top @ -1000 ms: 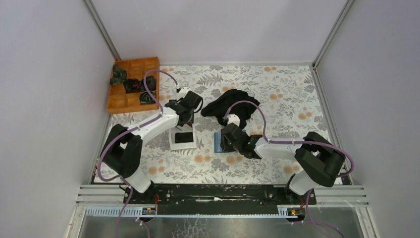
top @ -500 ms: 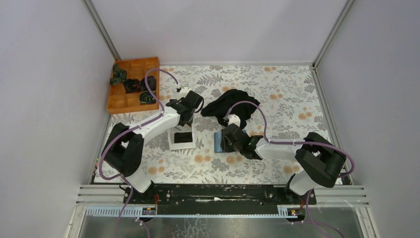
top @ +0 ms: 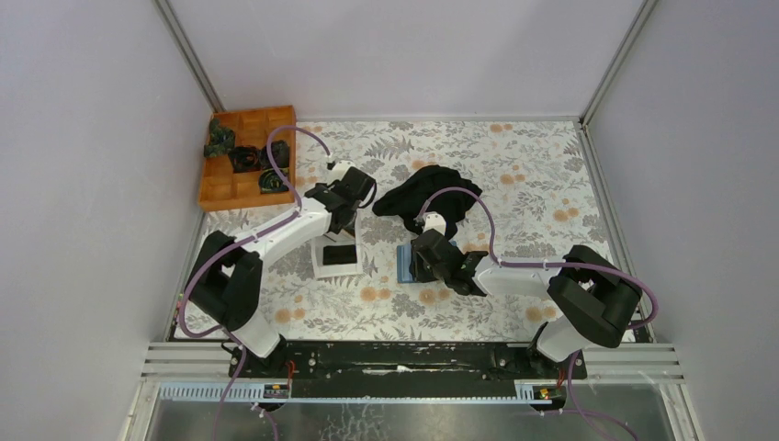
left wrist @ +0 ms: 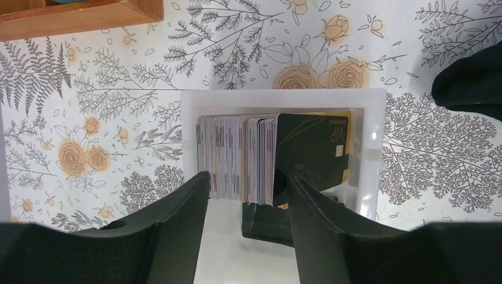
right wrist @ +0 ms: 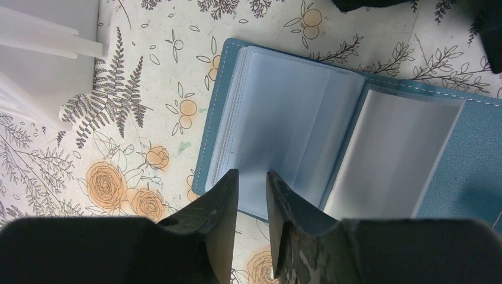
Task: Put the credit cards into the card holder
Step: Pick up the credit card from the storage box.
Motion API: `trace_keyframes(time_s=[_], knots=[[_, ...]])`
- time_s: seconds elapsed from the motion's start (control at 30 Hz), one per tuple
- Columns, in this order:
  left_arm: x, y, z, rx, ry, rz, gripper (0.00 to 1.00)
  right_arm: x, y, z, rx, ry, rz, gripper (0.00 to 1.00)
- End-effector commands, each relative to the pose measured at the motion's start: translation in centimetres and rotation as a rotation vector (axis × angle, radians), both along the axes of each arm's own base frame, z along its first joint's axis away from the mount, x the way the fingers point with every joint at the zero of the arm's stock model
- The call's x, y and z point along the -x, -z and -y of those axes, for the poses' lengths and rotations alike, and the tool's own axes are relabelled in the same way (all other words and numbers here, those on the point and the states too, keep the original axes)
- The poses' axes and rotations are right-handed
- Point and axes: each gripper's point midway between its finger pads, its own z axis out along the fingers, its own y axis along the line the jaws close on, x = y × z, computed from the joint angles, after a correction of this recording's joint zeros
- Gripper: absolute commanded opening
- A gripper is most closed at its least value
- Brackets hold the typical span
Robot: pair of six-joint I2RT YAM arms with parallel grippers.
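- The thin rectangular credit cards, pale ones packed on edge with a glossy black card at the end, are stood in the shallow white plastic tray, left of centre.
- The flat teal-blue card holder is laid open on the floral tabletop, just right of the tray.
- The left gripper is spread wide astride the stack, with nothing gripped.
- The right gripper is narrowed to a slit over the holder's near page edge; whether anything's pinched can't be told.
- Risk, imo: several cards could get grabbed together, since they're packed so tight.
- Versus a second ago, the left wrist is nudged slightly and its gripper has narrowed somewhat; everything else is unmoved.
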Motion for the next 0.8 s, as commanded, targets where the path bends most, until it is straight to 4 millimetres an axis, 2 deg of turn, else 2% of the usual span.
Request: trace_keyframes(time_s=[0.0,0.2,0.47,0.77], knots=[[0.0,-1.6,-0.3,-0.006,0.008,0.019,0.57,0.0,-0.5,0.2,-0.003,0.001,0.02,0.32],[0.0,-1.3,-0.1,0.005,0.015,0.009,0.49,0.0,-0.4,0.3,-0.003,0.005,0.018,0.32],[0.0,-1.2,0.4,0.023,0.025,0.003,0.44,0.1,-0.4,0.5,-0.004,0.009,0.02,0.32],[0.0,-1.2,1.0,0.064,0.035,0.003,0.31,0.1,-0.5,0.6,-0.003,0.01,0.022,0.32]])
